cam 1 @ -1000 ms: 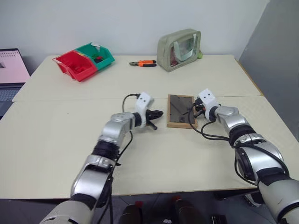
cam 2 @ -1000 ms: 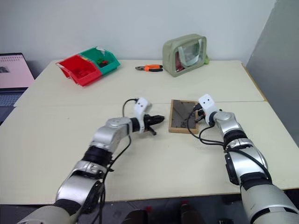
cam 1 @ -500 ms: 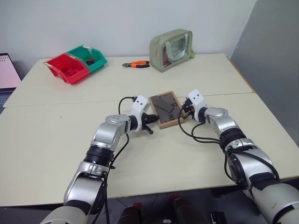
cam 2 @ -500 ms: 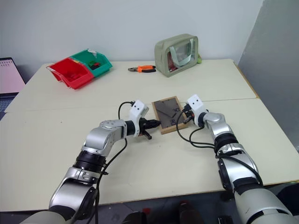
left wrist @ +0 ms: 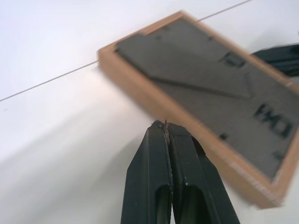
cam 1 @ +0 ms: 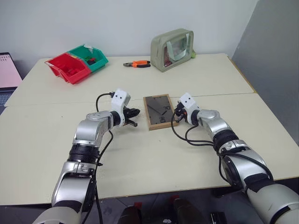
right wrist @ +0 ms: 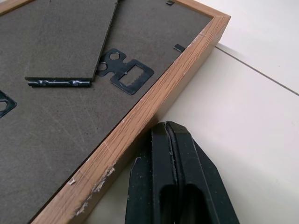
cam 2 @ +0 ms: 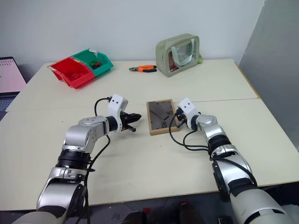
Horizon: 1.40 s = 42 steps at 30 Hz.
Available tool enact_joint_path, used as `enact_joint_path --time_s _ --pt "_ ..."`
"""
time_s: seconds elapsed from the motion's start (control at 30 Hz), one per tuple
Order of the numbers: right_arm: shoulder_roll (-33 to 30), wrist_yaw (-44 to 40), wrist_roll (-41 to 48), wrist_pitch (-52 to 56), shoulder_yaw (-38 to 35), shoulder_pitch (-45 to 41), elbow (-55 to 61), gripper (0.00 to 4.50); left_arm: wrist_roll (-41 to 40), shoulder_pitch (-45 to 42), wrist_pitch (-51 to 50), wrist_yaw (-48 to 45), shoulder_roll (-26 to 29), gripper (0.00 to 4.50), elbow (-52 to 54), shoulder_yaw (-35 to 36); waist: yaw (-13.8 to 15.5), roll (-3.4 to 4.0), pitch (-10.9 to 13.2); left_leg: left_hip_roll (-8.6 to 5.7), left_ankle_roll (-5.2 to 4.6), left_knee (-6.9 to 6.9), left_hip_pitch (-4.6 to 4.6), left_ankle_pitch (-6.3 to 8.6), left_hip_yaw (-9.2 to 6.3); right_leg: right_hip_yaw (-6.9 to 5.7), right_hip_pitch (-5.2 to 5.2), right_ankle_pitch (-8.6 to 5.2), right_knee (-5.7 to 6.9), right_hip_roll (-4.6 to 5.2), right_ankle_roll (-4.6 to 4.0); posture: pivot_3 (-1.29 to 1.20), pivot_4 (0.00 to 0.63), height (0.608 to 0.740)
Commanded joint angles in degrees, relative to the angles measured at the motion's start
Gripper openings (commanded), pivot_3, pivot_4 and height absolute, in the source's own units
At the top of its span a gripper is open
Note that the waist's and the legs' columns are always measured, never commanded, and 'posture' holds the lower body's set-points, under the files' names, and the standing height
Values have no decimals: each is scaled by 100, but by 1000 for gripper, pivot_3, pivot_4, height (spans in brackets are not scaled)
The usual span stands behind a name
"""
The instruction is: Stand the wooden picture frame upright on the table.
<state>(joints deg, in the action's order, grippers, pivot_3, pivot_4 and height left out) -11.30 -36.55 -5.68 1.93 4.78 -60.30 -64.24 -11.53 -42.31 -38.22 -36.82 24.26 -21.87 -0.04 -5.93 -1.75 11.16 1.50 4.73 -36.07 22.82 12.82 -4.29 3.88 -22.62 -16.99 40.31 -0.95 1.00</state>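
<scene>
1. Frame (cam 1: 159, 111) flat on the worktop (cam 1: 140, 154), dark back up, easel stand folded flat against the back, just in front of the seam between panels, squarely between the two pincers.
2. Left pincer (cam 1: 134, 113) a short way off the frame's left edge, not touching; fingers (left wrist: 161, 154) pressed together, empty, tips aimed at the frame's near long side in the left wrist view.
3. Right pincer (cam 1: 176, 115) at the frame's right edge, close against the wood rim; contact too fine to call. Fingers (right wrist: 170, 154) together, holding nothing, tips beside the scuffed light-wood border near the sawtooth hanger (right wrist: 125, 74).
4. Left arm bent at the elbow, forearm running forward and inward, pincer tipped slightly down toward the worktop.
5. Right arm stretched forward, wrist cocked inward, pincer low over the worktop, pointing left at the frame.
6. Against a second ago: frame shifted leftward across the worktop and turned, now lying nearly square to the worktop edge after a skewed pose half a second back.
7. Left pincer drawn back to the left, away from the frame; right pincer followed the frame leftward and stays at its right edge.
8. Both pincers closed throughout.
9. Far back on the worktop: red bin (cam 1: 67, 67) and green bin (cam 1: 88, 55) at left, pliers (cam 1: 137, 64) and pouch (cam 1: 172, 43) behind the frame, well apart from it.
</scene>
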Motion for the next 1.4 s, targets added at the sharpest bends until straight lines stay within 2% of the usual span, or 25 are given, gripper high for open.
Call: enact_joint_path --time_s 0.03,0.17,0.27,0.47,0.67,0.83,1.03,1.4 --pt "166 86 -4 -112 19 -264 -32 0 235 -143 594 22 -200 54 -576 -211 9 0 0 0 0 0 0 0 0 -1 0 0 0 0 0 0 150 740" --pt "283 12 2 -175 50 -263 -11 0 403 -393 1087 80 -449 54 -1312 -275 89 0 0 -2 0 -2 1 0 -1 -3 0 0 1 0 0 0 150 740" --pt "369 -111 19 -151 89 -171 170 0 401 -426 985 -57 -475 54 -1218 -312 111 0 0 -5 0 -3 0 0 -2 -4 1 0 3 1 0 0 150 740" --pt "538 -429 82 254 312 297 1221 0 375 341 -218 -376 163 54 424 -528 17 0 0 1 -1 3 -1 0 1 2 -4 0 7 -4 0 0 150 740" --pt "550 -849 86 1340 862 1302 3365 0 67 1479 -1366 -644 905 54 2399 -566 -15 2 -2 16 -1 7 3 0 -4 5 -18 -3 19 -5 -4 0 150 740" --pt "313 -1273 70 2247 1431 1980 4968 0 -169 2074 -1904 -704 1333 54 3239 -405 -4 -1 -5 5 0 2 2 0 -3 6 -21 -8 33 -2 -2 0 150 740" --pt "78 -1371 37 2764 1829 2257 5797 0 -281 2520 -2037 -759 1840 54 3427 -185 -11 -2 -5 2 0 2 -6 0 -1 6 -18 -12 35 -18 -6 0 150 740" --pt "-39 -1372 111 2854 1958 2189 5887 0 -370 2492 -1880 -869 2209 54 3073 -78 -8 -2 -5 7 0 3 -9 0 -3 4 -19 -16 41 -31 -13 0 150 740"
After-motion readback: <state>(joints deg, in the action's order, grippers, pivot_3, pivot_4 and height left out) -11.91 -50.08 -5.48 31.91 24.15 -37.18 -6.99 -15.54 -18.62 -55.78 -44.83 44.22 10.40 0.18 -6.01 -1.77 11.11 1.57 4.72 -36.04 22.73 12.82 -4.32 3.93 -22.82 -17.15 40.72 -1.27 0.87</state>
